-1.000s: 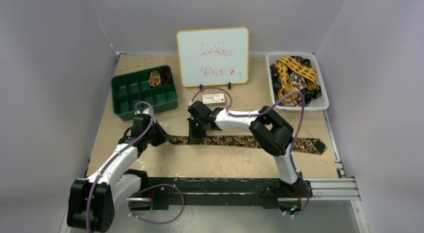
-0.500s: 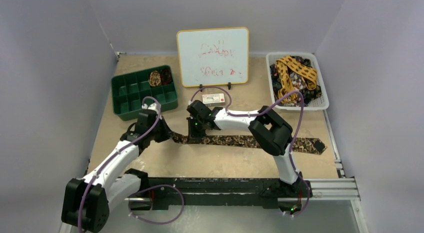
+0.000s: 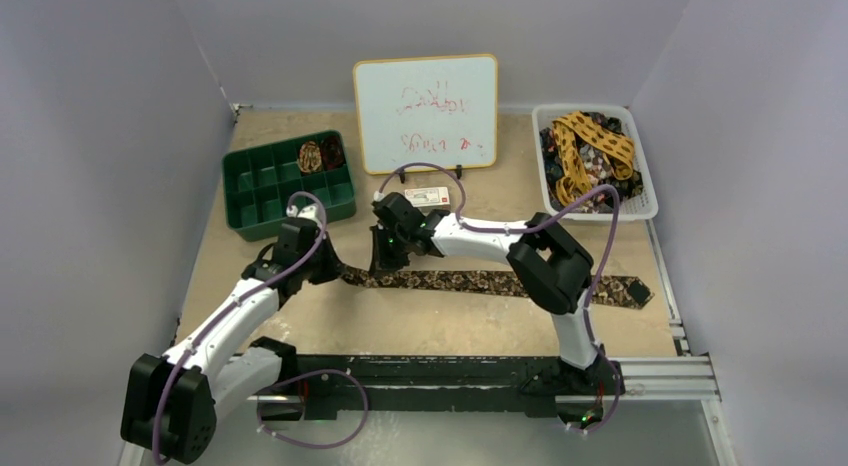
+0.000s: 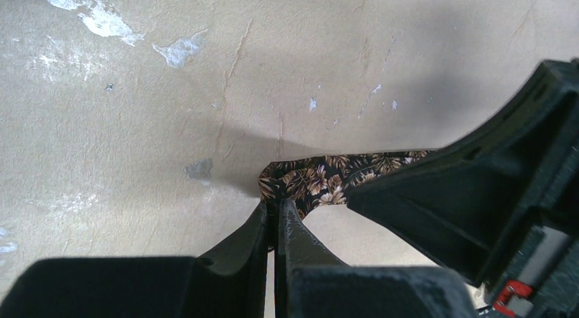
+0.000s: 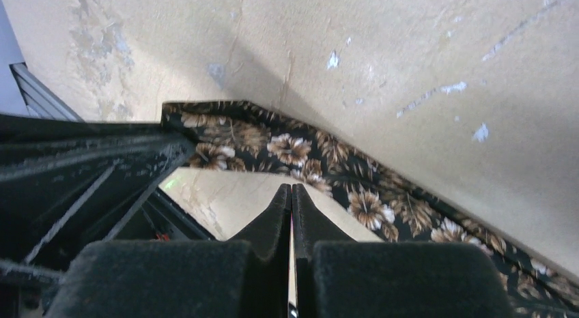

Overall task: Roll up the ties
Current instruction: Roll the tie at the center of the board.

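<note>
Green tray [image 3: 232,191], whiteboard [image 3: 426,111], basket [image 3: 648,186] beyond tie [image 3: 470,282]

Black tie [image 3: 480,282] with brown flowers, green tray [image 3: 258,182]

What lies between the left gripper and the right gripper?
A short stretch of the brown leaf-print tie, from the left gripper pinching its end to the right gripper. Top external and left wrist views show it.

The left arm [image 3: 240,311] stretches forward from its base, and the left claw [image 4: 275,203] is closed, pinching the left end of the brown tie [image 3: 480,282]. The right arm [image 3: 480,236] bends at the elbow and reaches across above that tie. The right claw [image 5: 291,189] is shut, pointing down near the same end.
</note>
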You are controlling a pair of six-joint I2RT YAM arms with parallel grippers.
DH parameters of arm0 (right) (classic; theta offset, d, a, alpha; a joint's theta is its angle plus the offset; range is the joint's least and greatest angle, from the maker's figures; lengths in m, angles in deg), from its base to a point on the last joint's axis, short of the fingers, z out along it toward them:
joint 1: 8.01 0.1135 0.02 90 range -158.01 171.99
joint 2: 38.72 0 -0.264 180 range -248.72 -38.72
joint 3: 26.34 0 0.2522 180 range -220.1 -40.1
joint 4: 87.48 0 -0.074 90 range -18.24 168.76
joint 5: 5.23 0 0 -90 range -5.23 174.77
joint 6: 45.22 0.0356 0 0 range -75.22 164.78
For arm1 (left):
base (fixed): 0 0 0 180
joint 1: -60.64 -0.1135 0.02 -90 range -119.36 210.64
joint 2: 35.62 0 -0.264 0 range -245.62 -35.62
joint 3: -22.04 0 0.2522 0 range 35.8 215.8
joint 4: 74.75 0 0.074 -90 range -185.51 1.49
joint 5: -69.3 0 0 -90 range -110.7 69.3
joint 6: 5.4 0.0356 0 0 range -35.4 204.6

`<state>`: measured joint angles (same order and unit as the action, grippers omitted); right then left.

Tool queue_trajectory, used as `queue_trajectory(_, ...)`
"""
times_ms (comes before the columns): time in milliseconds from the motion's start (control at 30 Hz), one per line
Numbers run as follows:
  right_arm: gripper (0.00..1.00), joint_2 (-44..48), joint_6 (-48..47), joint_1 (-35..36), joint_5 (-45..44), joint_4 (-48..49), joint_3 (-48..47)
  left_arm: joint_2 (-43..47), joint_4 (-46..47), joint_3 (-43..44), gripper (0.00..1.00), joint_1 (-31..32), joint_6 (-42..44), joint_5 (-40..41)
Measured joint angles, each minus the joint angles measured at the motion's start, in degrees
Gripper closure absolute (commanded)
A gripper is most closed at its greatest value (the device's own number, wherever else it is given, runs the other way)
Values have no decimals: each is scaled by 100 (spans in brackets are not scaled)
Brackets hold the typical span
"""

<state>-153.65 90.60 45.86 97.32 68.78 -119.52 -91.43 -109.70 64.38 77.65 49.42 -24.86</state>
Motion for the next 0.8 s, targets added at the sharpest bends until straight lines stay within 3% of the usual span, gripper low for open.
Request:
queue_trajectory(500,100,-1211,31,83,52,15,-1156,-90,-37,4,100,66,142,107)
queue_trajectory(800,100,-1010,-79,155,-238,-407,-1250,-87,-249,4,100,74,138,407)
